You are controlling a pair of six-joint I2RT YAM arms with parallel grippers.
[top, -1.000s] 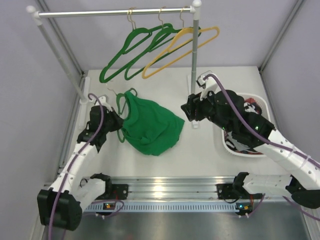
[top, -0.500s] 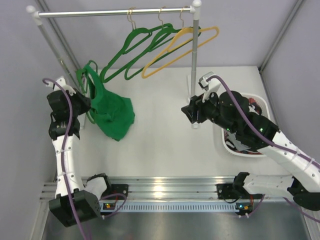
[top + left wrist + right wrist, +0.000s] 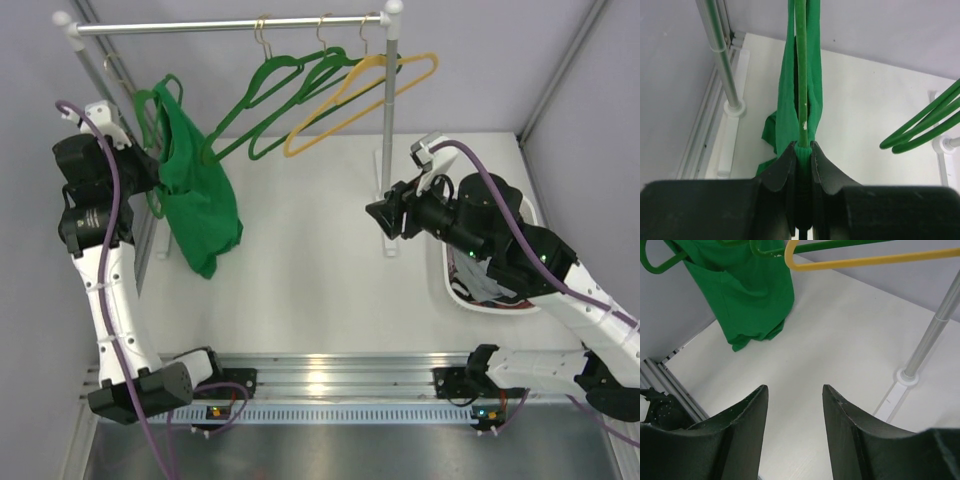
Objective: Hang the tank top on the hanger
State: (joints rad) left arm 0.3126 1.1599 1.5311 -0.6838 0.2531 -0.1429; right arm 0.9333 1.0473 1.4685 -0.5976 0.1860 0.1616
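tank top (image 3: 196, 205) hangs on hanger (image 3: 801, 75) | left claw (image 3: 802, 151) clamped on hanger | right claw (image 3: 793, 390) apart, empty

Tank top (image 3: 200, 210) on hanger (image 3: 801, 75) at left, other hangers (image 3: 272, 68) on rail (image 3: 200, 27) rightward, basket (image 3: 449, 280) far right

left tool (image 3: 801, 150): clamped on hanger (image 3: 800, 60) | tank top (image 3: 788, 100): hanging around hanger | rack post (image 3: 720, 55): left
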